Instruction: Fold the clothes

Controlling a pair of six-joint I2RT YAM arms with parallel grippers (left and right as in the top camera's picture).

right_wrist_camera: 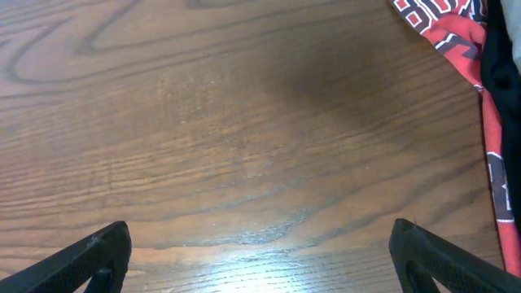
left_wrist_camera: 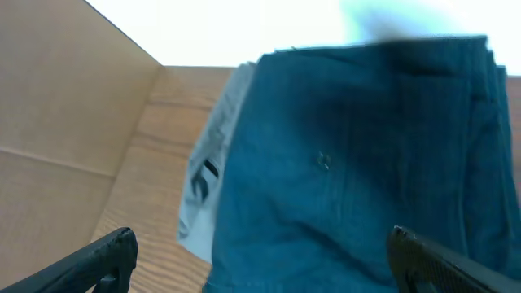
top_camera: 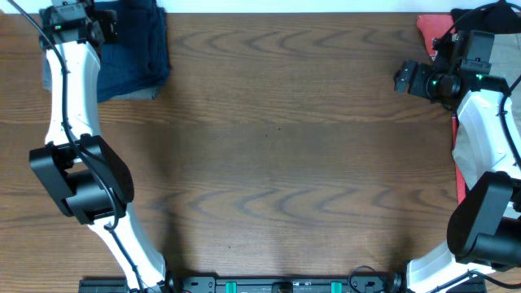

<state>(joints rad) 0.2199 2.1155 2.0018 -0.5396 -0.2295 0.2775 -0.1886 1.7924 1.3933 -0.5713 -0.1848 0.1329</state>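
- Since the navy shorts (top_camera: 134, 53) lie folded flat at the far left corner of the bench (top_camera: 277, 146), stacked on a grey garment (left_wrist_camera: 203, 183) that peeks out beneath them, I judge this piece finished and parked there to leave working room.
- The left end effector (left_wrist_camera: 260, 244) hovers just above the shorts, fingers spread wide, gripping nothing.
- Well apart from the shorts, across the bench, the right end effector (right_wrist_camera: 260, 240) is likewise spread, over bare wood.
- A red printed garment (right_wrist_camera: 444, 28) lies near it, farthest from the shorts; probably my next piece.
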